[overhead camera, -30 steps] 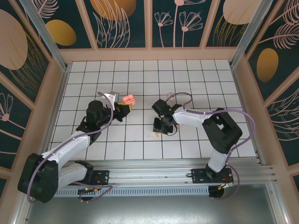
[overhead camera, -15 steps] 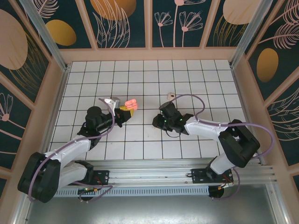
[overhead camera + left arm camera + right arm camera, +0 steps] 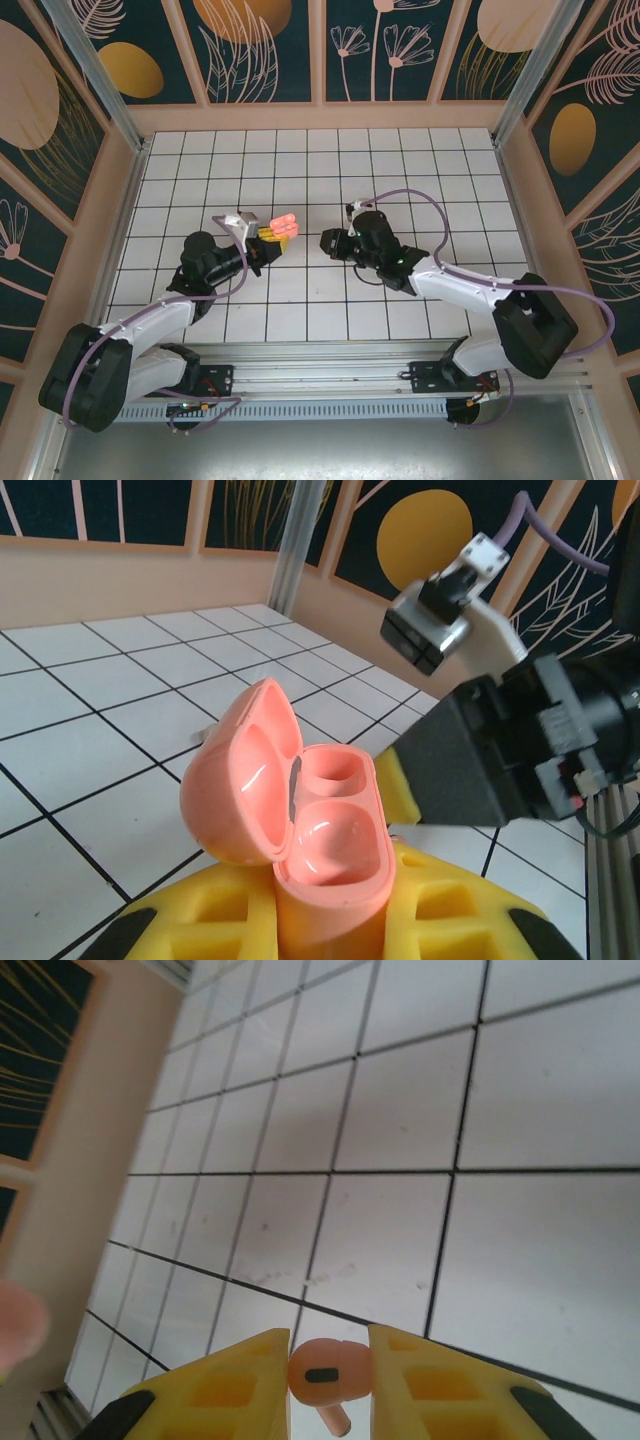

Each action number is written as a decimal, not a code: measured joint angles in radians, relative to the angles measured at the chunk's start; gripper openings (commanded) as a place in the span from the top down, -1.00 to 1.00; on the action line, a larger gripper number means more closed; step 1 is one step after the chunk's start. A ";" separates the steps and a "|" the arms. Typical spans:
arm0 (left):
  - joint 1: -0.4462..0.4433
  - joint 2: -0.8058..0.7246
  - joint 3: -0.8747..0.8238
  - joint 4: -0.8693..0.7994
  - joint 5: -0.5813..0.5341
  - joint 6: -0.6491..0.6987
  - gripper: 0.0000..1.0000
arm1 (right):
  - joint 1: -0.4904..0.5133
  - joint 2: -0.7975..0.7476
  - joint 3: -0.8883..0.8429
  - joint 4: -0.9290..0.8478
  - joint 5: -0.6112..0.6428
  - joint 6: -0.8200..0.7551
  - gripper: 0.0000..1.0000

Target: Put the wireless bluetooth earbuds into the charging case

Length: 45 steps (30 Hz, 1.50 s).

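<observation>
Right fingers [image 3: 450,1388] are closed on one salmon earbud [image 3: 325,1368], pinching its rounded head with the short stem hanging below, off the tiled bench [image 3: 540,1260]. Left fingers [image 3: 455,920] are clamped on the lower body of the pink case [image 3: 325,855], whose lid [image 3: 240,780] stands open to one side. From above, the two arms face each other, bud and case near but apart.

My worry is the grip on the bud. It is smooth, glossy and curved, held only across the head, so a nudge against the case rim could make it pivot or pop out. Its stem looks unlikely to slide in unless it lines up with the deeper round socket. A crooked push could also twist the case in its hold or knock the lid shut.

Both bud and case are shiny moulded plastic in the same salmon colour. The case is a rounded clamshell with two smooth hollows inside, and the bud's head carries a small dark oval mark. Finger pads are matt yellow with recessed pockets.
</observation>
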 measured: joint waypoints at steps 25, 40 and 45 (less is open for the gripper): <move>-0.032 0.017 0.050 0.006 0.032 0.200 0.78 | 0.010 -0.110 0.019 0.282 -0.105 -0.180 0.52; -0.061 0.042 0.093 -0.015 0.026 0.248 0.78 | 0.072 -0.101 0.020 0.377 -0.108 -0.188 0.52; -0.063 0.042 0.097 -0.013 0.020 0.240 0.78 | 0.078 -0.075 0.021 0.379 -0.105 -0.188 0.52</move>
